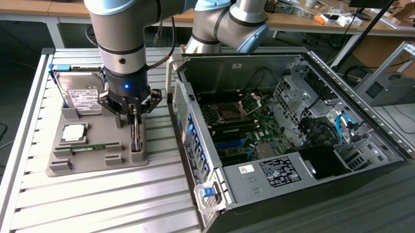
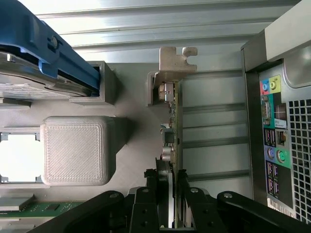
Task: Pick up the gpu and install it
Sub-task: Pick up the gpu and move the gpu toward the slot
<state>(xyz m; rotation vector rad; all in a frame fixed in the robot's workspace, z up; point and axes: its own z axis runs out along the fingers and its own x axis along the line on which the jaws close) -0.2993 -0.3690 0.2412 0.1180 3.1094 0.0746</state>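
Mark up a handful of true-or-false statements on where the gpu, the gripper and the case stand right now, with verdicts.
1. The gpu stands on edge in the gray tray. True.
2. The gpu is seated inside the computer case. False: it is in the tray, outside the case.
3. The gripper clamps the hard drive. False: its fingers close on the gpu; the hard drive stands apart in the same tray.
4. The computer case lies open, its motherboard exposed. True.

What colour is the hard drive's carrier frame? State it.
The carrier frame is blue, shown best in the wrist view.
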